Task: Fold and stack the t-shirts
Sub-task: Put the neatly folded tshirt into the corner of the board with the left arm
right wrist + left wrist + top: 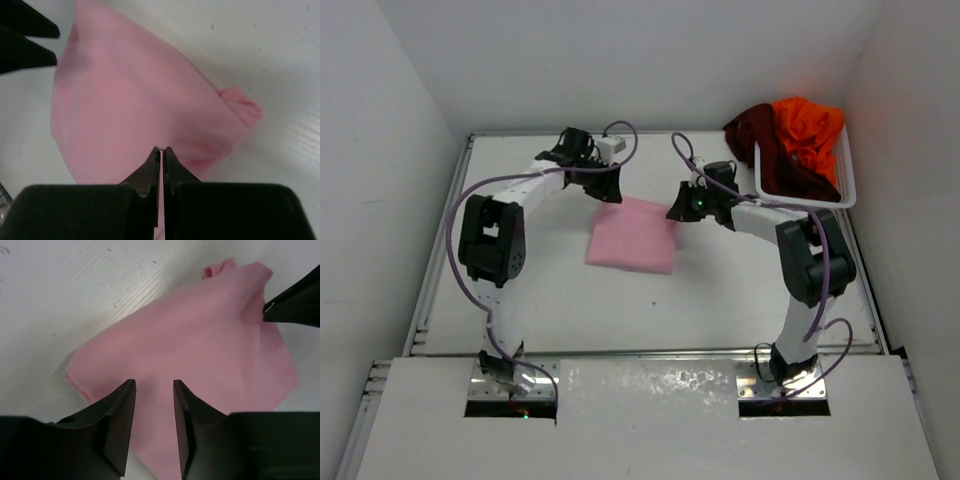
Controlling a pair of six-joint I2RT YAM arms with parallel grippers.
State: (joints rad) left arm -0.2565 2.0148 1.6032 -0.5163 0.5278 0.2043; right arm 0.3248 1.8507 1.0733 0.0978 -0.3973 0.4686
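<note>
**Desk:** Report the shirts.

**Operator:** I see the pink t-shirt (632,235) folded flat on the table (720,290), well to the left of the white basket (848,170). The maroon t-shirt (765,150) and orange t-shirt (808,128) lie heaped in that basket, with the maroon spilling over its left rim.

**Desk:** Jaws?

**Operator:** My left gripper (154,385) hangs over the pink shirt's side farther from the basket, jaws released. My right gripper (162,150) sits at the side nearer the basket, jaws clenched tip to tip. I cannot tell whether they pinch cloth.
</note>
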